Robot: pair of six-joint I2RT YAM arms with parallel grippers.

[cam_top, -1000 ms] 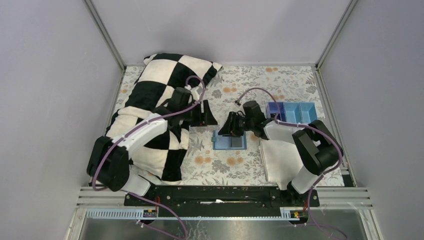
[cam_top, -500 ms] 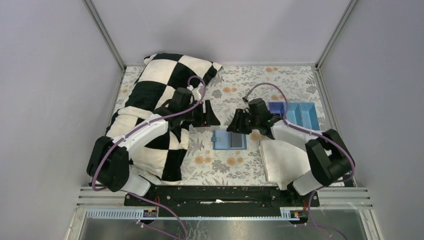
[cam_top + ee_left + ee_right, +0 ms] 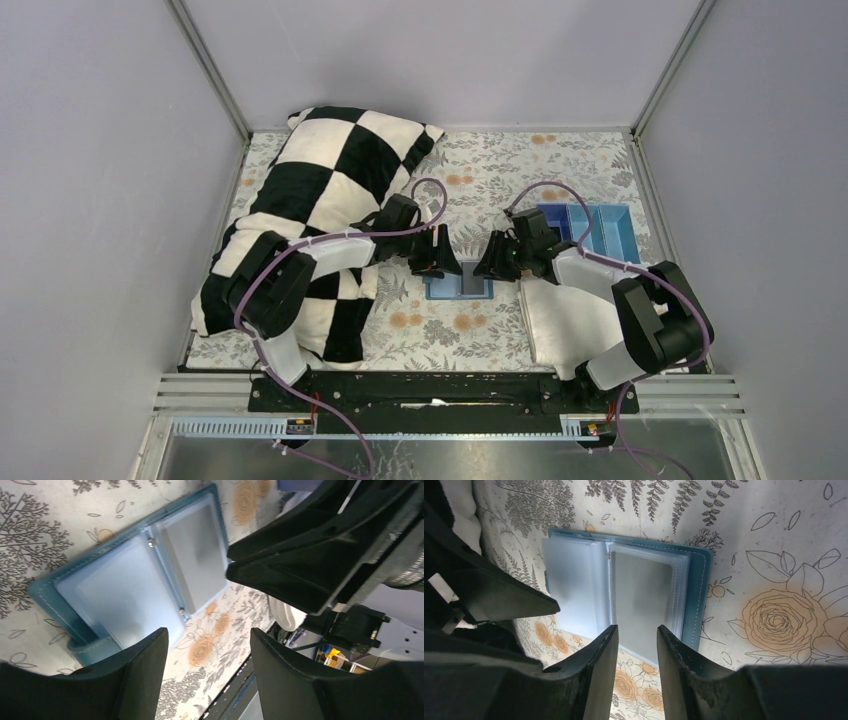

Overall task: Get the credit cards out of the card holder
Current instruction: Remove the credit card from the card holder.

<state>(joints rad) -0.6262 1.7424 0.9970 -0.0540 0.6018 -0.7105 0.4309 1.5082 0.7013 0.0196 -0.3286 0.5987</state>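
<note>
The card holder [image 3: 443,290] lies open on the flowered cloth, its clear sleeves facing up. A dark grey credit card [image 3: 468,283] sits inside the right-hand sleeve, and shows as a grey rectangle in both wrist views [image 3: 197,555] [image 3: 641,597]. My left gripper [image 3: 440,262] hangs open just above the holder's left part [image 3: 120,592], with nothing between its fingers. My right gripper [image 3: 497,262] hovers at the holder's right edge [image 3: 699,595], jaws apart by a narrow gap and empty. The two grippers face each other across the holder.
A black-and-white checked cushion [image 3: 320,180] fills the left side, under the left arm. A white folded cloth [image 3: 565,315] lies at the front right. A bright blue tray with compartments [image 3: 600,228] stands behind the right arm.
My left gripper has swung right and nearer, coming to the holder's left side. My right gripper has drawn back from over the holder to its right edge, its jaws widening briefly and then narrowing again.
</note>
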